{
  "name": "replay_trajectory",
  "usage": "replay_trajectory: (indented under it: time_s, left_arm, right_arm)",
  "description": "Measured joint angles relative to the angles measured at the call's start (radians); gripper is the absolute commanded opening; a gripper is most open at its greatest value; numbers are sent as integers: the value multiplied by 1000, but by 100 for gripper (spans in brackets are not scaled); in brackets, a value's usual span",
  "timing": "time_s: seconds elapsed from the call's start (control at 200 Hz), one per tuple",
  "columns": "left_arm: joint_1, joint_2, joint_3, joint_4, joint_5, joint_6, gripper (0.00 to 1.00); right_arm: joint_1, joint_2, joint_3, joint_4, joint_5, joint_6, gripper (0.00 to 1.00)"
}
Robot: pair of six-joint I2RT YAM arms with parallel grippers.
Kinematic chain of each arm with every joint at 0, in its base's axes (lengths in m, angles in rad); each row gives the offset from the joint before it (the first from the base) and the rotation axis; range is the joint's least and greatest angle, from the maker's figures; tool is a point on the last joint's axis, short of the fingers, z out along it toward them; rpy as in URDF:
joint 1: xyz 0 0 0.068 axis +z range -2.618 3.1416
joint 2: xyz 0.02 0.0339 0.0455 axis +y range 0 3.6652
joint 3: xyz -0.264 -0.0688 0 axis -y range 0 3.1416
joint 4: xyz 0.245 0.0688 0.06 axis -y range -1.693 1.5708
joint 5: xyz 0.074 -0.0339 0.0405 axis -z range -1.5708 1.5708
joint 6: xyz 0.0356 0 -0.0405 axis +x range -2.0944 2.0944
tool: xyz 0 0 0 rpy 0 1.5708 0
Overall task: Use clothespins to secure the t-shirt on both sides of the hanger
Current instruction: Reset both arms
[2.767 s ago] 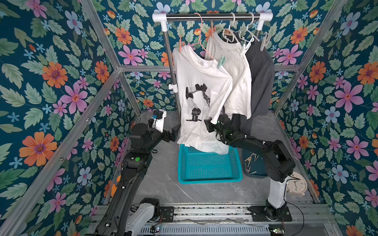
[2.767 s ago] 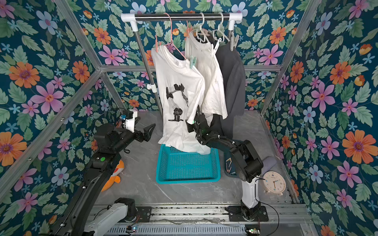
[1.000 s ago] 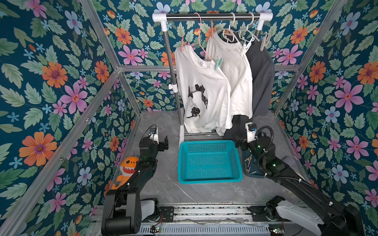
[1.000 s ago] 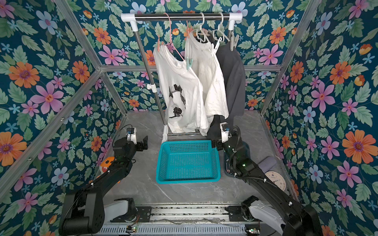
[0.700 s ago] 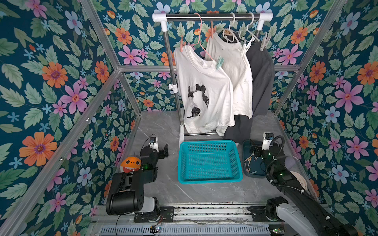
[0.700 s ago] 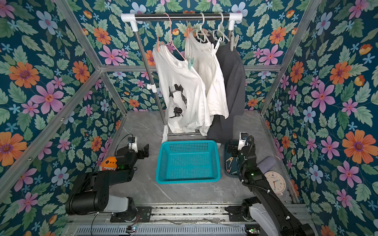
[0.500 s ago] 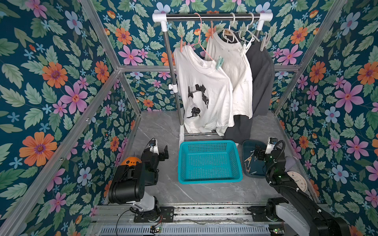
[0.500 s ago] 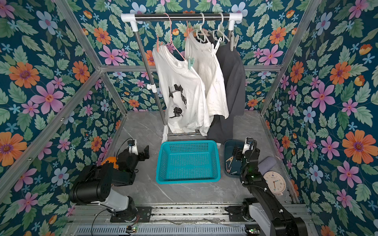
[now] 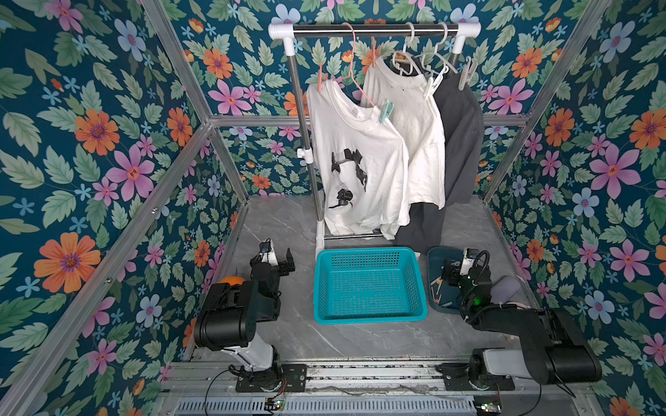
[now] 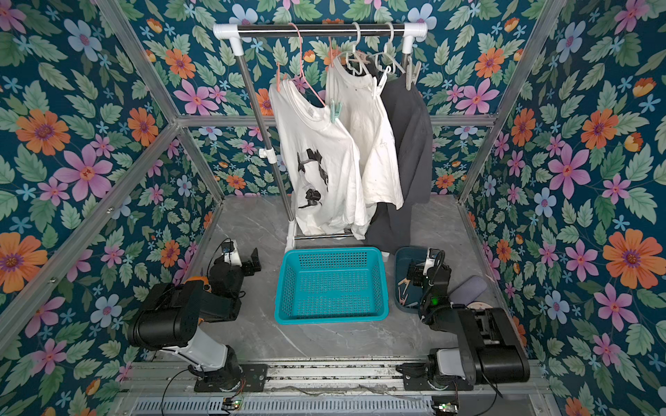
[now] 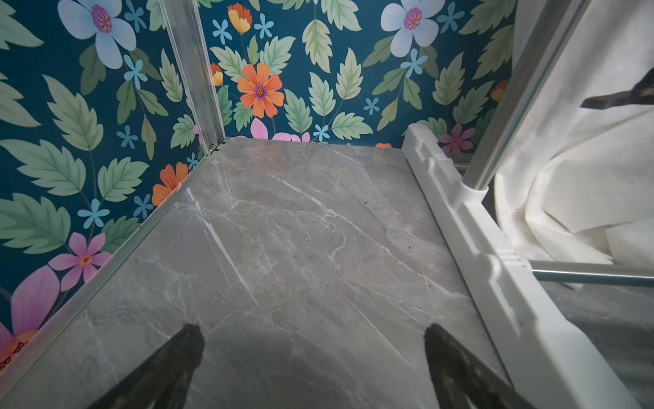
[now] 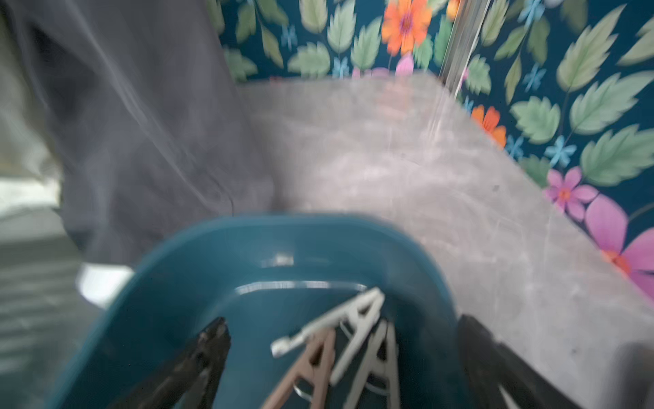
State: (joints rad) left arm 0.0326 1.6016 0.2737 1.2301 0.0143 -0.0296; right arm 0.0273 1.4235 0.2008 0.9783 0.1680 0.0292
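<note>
Near edge: both black arms are folded low on the grey marble-look desk (image 11: 300, 230). The left arm's bulk hides most of a small orange toy (image 9: 230, 279). The right arm cuts off part of a grey-lilac roll (image 9: 506, 288).

left claw (image 11: 311, 340): jaws spread wide, nothing btwn them, over bare desk just left of the white plastic rack foot (image 11: 495, 265).

right claw (image 12: 343, 329): jaws also wide apart and empty, low over the far part of the dark teal plastic tray (image 12: 283, 226). Wrist view is motion-blurred, so can't tell if the fingers touch anything. The loose white and tan clothespins (image 12: 354, 318) lie in the tray btwn the two fingers, reaching just beyond the tips. In a top view the claw covers part of the tray and the pins show at its left.

Middle: turquoise perforated plastic basket (image 9: 367, 249), btwn the two claws.

Far: white t-shirt (image 9: 356, 169) w/ black print hangs on a pink wire hanger (image 9: 351, 77) from the rack bar, high up and well apart from both claws. A mint clothespin (image 9: 386, 110) sits on its right shoulder and a pink clothespin (image 9: 320, 77) on its left. To its right hang a plain white shirt (image 9: 414, 144) and a dark grey garment (image 9: 463, 144), their hangers plainly showing above the collars.
</note>
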Motion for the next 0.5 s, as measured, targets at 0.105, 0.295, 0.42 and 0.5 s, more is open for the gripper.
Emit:
replay_trajectory:
  time_s: [0.105,0.295,0.42,0.5]
  left_arm:
    - [-1,0,0,-5,-6,0,100]
    - [-13,0,17,-24,7,9,100]
    - [-14,0,17,-26,11,12,100]
    - [-14,0,18,-26,11,12,100]
  right_arm:
    - [-22,24,80,-40,-47,16,99]
    - [-57,27,95,-59,-88,43,100]
    - [-60,24,95,-71,-87,47,100]
    - [-60,26,95,-71,-87,47,100]
